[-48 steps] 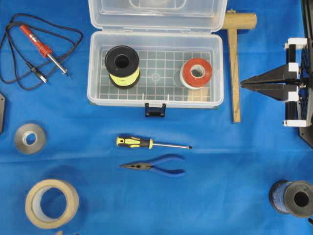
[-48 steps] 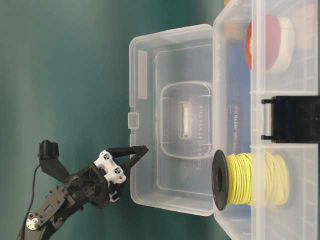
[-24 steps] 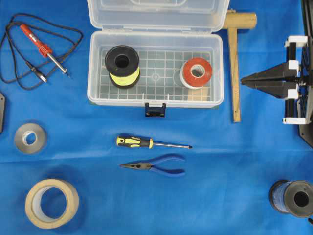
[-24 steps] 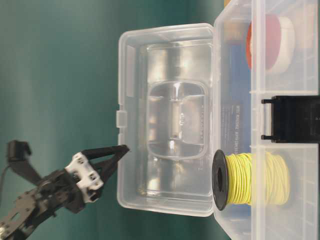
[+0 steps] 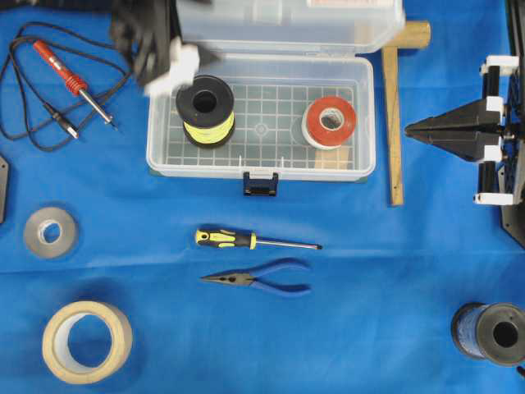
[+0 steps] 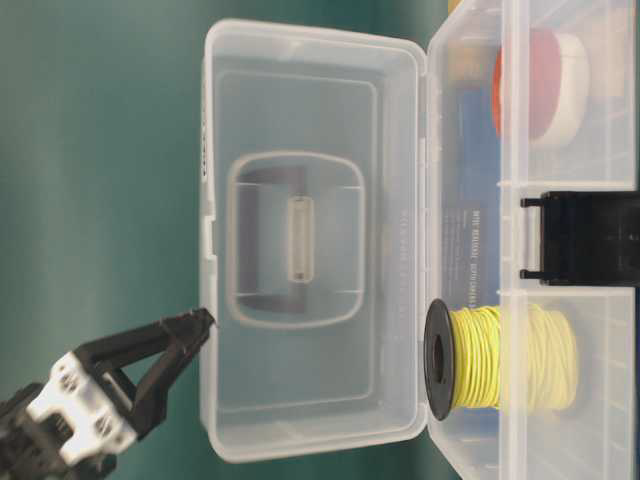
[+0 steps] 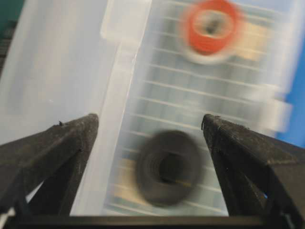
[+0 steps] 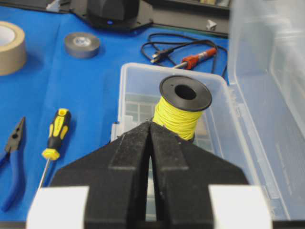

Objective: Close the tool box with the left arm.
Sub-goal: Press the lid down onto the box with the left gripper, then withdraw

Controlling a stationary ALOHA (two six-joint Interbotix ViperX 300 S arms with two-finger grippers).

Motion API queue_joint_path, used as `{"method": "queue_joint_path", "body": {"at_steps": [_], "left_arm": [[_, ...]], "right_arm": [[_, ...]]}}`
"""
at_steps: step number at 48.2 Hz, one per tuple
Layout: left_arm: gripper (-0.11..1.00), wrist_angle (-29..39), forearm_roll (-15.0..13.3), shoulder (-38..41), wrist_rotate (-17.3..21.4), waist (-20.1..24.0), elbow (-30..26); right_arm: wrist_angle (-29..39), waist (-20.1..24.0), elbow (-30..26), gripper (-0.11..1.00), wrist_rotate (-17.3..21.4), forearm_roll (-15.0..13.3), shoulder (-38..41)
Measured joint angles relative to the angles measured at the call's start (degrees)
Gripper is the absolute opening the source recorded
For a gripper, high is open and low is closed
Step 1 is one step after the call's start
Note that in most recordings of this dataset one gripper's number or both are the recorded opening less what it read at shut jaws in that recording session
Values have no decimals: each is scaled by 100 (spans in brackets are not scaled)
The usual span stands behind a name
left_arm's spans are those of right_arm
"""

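The clear tool box [image 5: 365, 115] stands open at the back middle, black latch [image 5: 260, 184] at its front. Its lid [image 5: 287, 20] is raised near upright; it also shows in the table-level view [image 6: 310, 100]. Inside are a yellow wire spool [image 5: 204, 107] and a red tape roll [image 5: 329, 121]. My left gripper [image 5: 195, 57] is blurred and open at the lid's left end. In the left wrist view it [image 7: 148, 123] straddles the lid's rim [image 7: 119, 71]. In the table-level view its fingertips [image 6: 198, 322] touch the lid's free edge. My right gripper [image 5: 408, 130] is shut and empty, right of the box.
A soldering iron [image 5: 70, 74] with its cord lies at the back left. A screwdriver [image 5: 246, 240] and blue pliers [image 5: 262, 281] lie in front of the box. Grey tape [image 5: 49, 232], masking tape [image 5: 86, 341], a wooden mallet [image 5: 395, 98] and a blue wire spool [image 5: 490, 332] lie around.
The lid has swung up from leaning back to near upright. My left gripper has risen behind the lid's free edge and come into the overhead view. The right gripper has barely moved.
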Motion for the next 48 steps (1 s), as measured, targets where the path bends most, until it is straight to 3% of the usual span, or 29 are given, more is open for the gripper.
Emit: {"method": "queue_joint_path", "body": {"at_steps": [17, 27, 39, 48], "left_arm": [[90, 70, -44, -299, -905, -1090, 729], [90, -290, -44, -677, -1424, -1696, 1178], [89, -747, -9, -1336, -1406, -2074, 1389], [89, -1512, 18, -2206, -1028, -2057, 1978]], "right_arm": [[26, -44, 0, 0, 0, 0, -123], [105, -44, -9, 0, 0, 0, -211], [132, -35, -9, 0, 0, 0, -272], [132, -44, -9, 0, 0, 0, -290]]}}
